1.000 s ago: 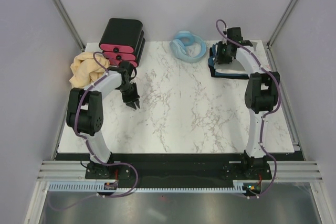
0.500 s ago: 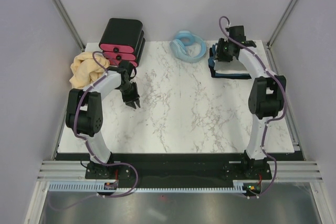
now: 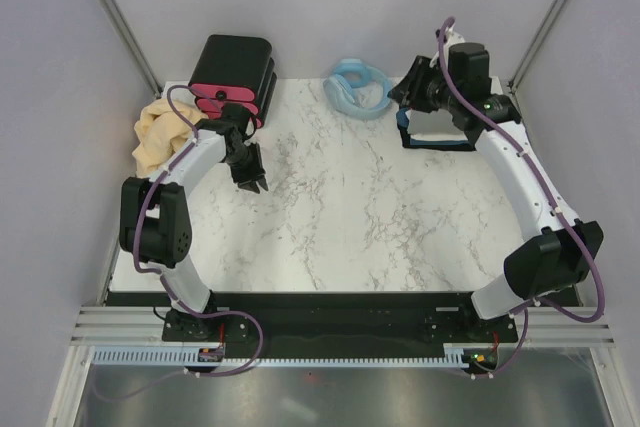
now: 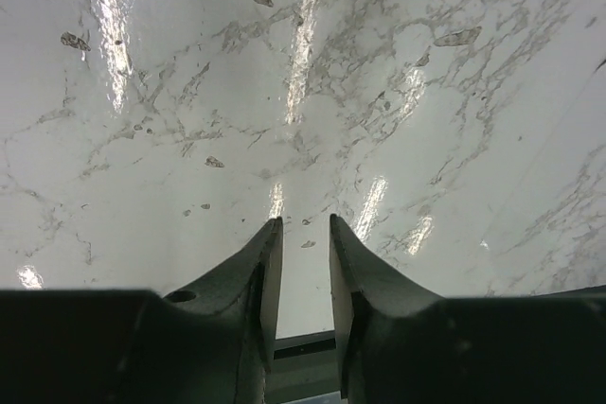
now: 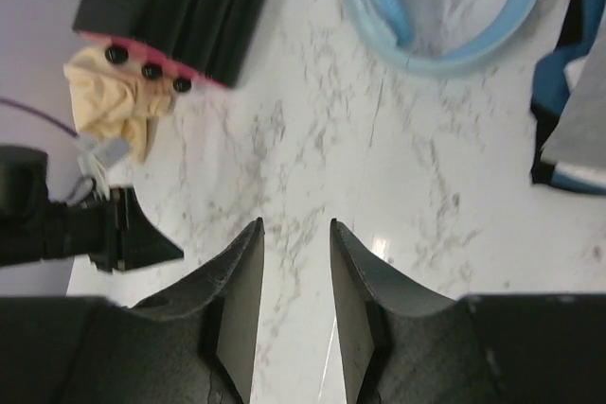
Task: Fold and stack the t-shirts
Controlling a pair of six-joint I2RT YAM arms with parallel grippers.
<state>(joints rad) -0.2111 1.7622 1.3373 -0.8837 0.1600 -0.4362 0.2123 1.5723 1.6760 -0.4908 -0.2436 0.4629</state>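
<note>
A crumpled tan-yellow t-shirt lies at the table's back left edge; the right wrist view also shows this tan shirt. A folded stack of t-shirts, grey on top of dark blue ones, rests at the back right, and its edge shows as the folded stack in the right wrist view. My left gripper is open over bare marble, right of the tan shirt, its left gripper jaws holding nothing. My right gripper hangs open and raised beside the stack's left edge, with nothing between the right gripper jaws.
A black box with pink drawers stands at the back left, just behind the tan shirt. A light-blue pair of headphones lies at the back centre. The marble table is walled by grey panels on three sides.
My right arm has risen off the folded stack and stretched out, its gripper now left of the stack. My left gripper shifted slightly toward the back. Both pairs of jaws widened a little.
</note>
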